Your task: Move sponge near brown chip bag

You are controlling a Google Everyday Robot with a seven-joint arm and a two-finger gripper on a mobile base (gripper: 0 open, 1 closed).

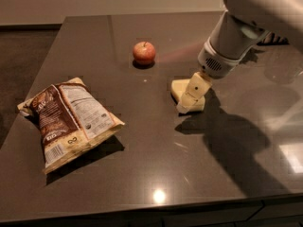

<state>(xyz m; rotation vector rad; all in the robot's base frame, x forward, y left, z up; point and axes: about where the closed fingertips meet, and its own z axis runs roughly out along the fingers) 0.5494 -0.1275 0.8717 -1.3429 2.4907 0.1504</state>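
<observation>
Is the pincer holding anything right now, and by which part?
Cannot be told: the pincer is down on the right side of the sponge, which lies on the table.

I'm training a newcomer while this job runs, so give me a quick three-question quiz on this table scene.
1. True or false: the sponge touches the chip bag.
2. Fill in: the apple sits ___ from the camera than the chip bag.
3. With the gripper down at the sponge, which thing lies farthest from it: A apple, B chip bag, C sponge?
Key: 1 false; 2 farther; 3 B.
</observation>
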